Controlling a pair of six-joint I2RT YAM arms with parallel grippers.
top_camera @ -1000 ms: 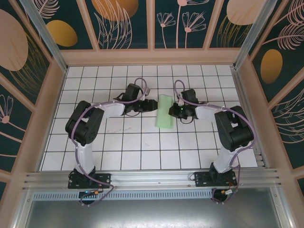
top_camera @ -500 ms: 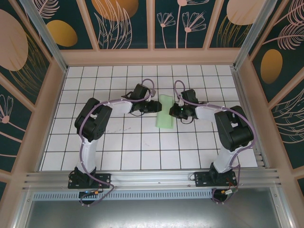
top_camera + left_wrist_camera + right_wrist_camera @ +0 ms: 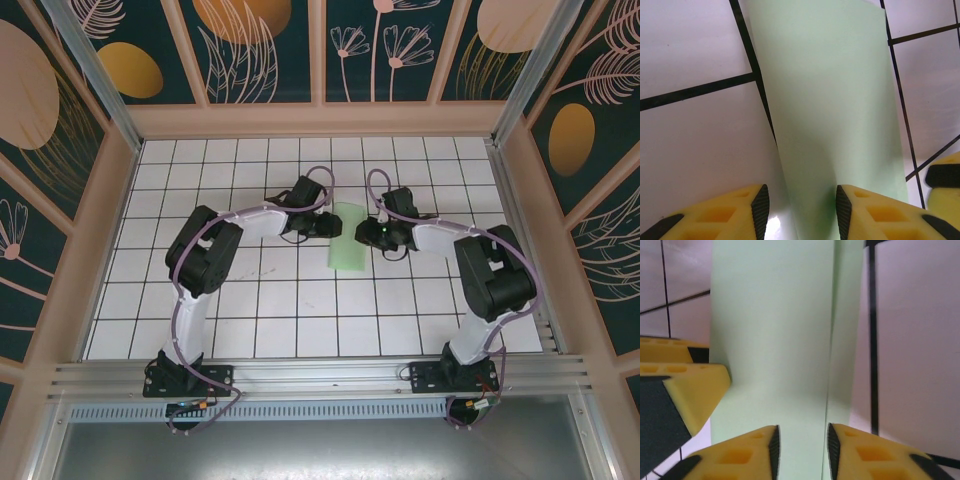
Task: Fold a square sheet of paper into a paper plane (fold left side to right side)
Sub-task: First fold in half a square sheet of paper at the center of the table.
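Note:
The sheet of paper [image 3: 346,240], pale green, lies folded into a narrow long strip on the tiled floor between both arms. My left gripper [image 3: 328,224] is at the strip's left edge. In the left wrist view the gripper [image 3: 802,210] stands open, and the paper [image 3: 830,100] runs under the gap with its left edge between the fingers. My right gripper [image 3: 362,232] is at the strip's right side. Its jaws [image 3: 802,450] are open a little over the paper [image 3: 775,330], where a fold line runs between them.
White tiled floor [image 3: 260,300] with black grid lines surrounds the strip. A wooden frame wall [image 3: 320,120] closes the back and sides. The left gripper's yellow finger [image 3: 685,385] shows close by in the right wrist view.
The left arm has moved right until its gripper reached the strip's left edge, its jaws narrowing somewhat. The right gripper has gone from shut to open.

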